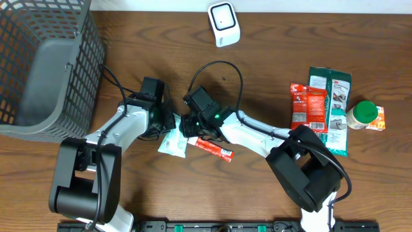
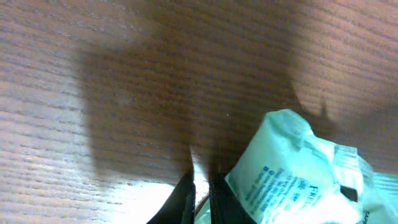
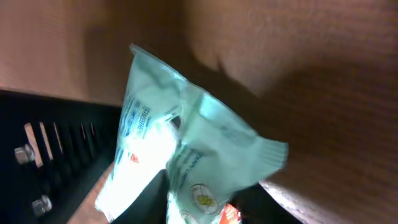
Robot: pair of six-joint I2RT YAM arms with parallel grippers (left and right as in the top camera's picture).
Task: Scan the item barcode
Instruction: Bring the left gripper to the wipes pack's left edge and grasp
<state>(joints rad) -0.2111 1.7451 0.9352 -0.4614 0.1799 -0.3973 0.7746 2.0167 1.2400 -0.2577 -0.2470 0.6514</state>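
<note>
A mint-green packet point(image 1: 172, 143) with blue print sits at the table's middle, between my two grippers. My left gripper point(image 1: 168, 124) meets it from the left. In the left wrist view the left gripper point(image 2: 200, 182) has its fingers almost together, with a sliver of mint in the slit. The rest of the packet point(image 2: 292, 162) bulges to their right. My right gripper point(image 1: 188, 125) comes in from the right. In the right wrist view the packet point(image 3: 205, 137) fills the gap between the dark fingers of the right gripper point(image 3: 208, 205), which is closing on it. The white scanner point(image 1: 223, 24) stands at the far edge.
A grey mesh basket point(image 1: 38, 71) fills the back left corner. A red stick packet point(image 1: 215, 149) lies just right of the mint one. At the right lie a red packet point(image 1: 307, 106), a green-and-white pack point(image 1: 331, 106) and a green-capped bottle point(image 1: 364, 116).
</note>
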